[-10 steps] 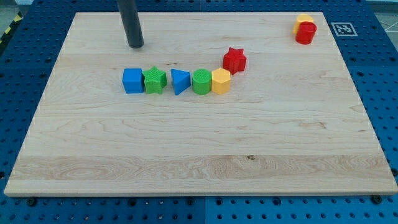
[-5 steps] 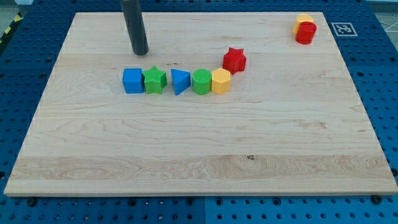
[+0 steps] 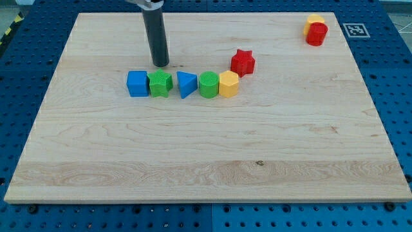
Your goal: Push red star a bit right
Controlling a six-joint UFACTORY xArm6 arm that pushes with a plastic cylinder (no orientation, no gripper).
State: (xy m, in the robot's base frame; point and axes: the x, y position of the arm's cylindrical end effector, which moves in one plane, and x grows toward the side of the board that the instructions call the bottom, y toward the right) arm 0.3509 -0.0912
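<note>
A: Counter first: where is the red star?

B: Above the middle, at the view's upper right of the block row, apparently just touching the yellow block.

A: And my tip?

B: Well to the view's left of the star, just above the green star. No gripper fitted, so no jaw state applies.

A: Clearance?

B: Open board to the star's right.

The wooden board is carrying a row of five blocks, a red star and two corner blocks.
</note>
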